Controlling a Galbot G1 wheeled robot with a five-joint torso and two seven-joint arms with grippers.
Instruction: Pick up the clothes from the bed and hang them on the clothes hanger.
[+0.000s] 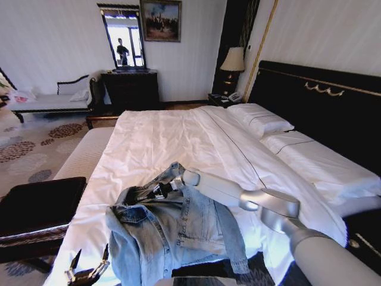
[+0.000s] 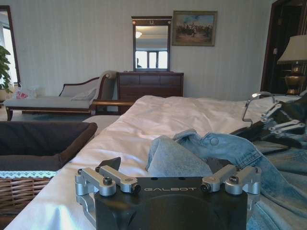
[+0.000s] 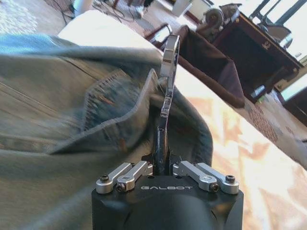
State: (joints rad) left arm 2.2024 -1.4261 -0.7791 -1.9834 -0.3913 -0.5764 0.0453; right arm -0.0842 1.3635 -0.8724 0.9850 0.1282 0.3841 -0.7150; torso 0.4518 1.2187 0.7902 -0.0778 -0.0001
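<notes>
- While your right hand (image 3: 163, 143) is pinched together on the metal hook (image 3: 169, 76) of the clothes hanger at the denim jacket's (image 1: 172, 232) collar, the hanger's body lies hidden under the cloth.
- Your left hand (image 1: 88, 267) hovers spread apart, holding nothing, just beside the jacket at the bed's (image 1: 172, 137) foot edge.
- Jacket lies crumpled on the bed.

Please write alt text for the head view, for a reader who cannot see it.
The right tool grips the hanger inside the collar of a denim jacket lying on the white bed. The open left tool waits near the bed's edge.
</notes>
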